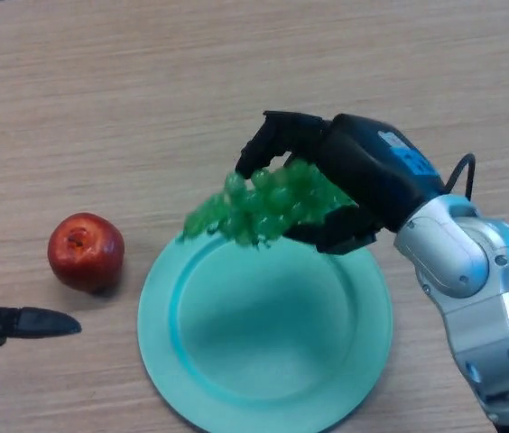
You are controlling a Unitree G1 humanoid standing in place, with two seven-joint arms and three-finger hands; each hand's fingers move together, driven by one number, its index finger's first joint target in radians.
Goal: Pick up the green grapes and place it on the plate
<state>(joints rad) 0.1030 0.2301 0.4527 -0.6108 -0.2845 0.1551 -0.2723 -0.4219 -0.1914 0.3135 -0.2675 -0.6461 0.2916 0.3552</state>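
Grasping the green grapes (263, 206) in curled fingers, the right hand (354, 171) holds them over the plate's (160, 311) far rim; left hand (15, 322) shows at the view's left edge, fingers indistinct.

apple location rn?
Head view, left side: the apple sits on the table, just left of the plate, ahead of the left hand.

One bunch of green grapes (259, 207), one plate (263, 392), one red apple (85, 252), and two hands: right hand (345, 176), left hand (20, 322).
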